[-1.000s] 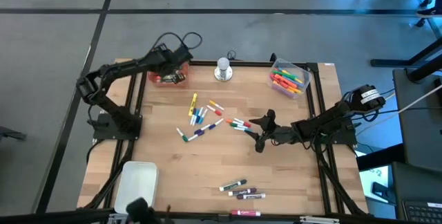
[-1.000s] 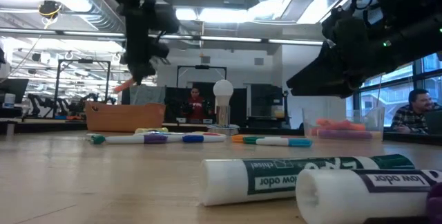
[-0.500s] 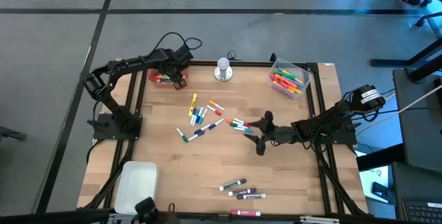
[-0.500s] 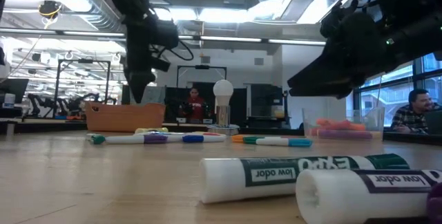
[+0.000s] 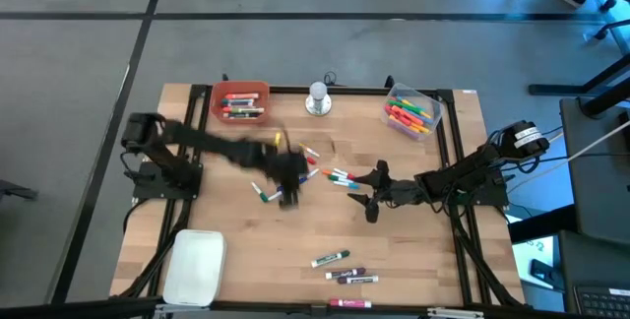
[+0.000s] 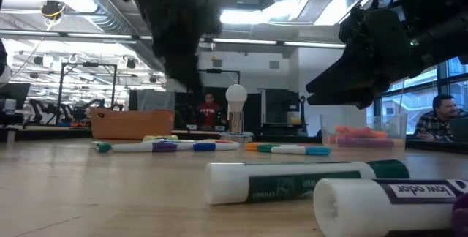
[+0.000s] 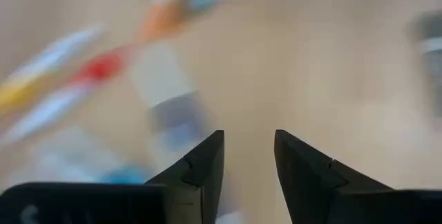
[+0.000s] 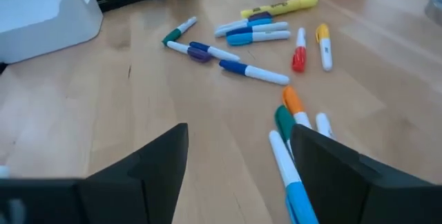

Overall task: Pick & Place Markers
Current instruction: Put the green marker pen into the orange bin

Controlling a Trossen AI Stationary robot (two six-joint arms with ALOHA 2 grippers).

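Observation:
Loose markers (image 5: pixel 283 168) lie on the wooden table's middle, and a few more markers (image 5: pixel 340 176) lie just right of them. My left gripper (image 5: pixel 289 197) hangs above the middle cluster, pointing steeply down; its fingers (image 7: pixel 207 162) stand apart with nothing between them, and the markers beneath are blurred. My right gripper (image 5: pixel 362 189) hovers open just right of the smaller group. In the right wrist view these markers (image 8: pixel 290 148) lie ahead, beside one finger and not touched. More markers fill the orange bin (image 5: pixel 239 102) and the clear box (image 5: pixel 411 112).
A silver knob-like object (image 5: pixel 317 99) stands at the far edge between bin and box. A white tray (image 5: pixel 195 265) sits at the near left corner. Three markers (image 5: pixel 345 267) lie near the front edge, with another marker (image 5: pixel 351 302) at the very edge.
My left gripper has swung quickly from above the orange bin at the far left toward the table's middle, sinking a little and tipping down over the loose markers. In the low view, the green-capped marker nearest the camera has rolled slightly.

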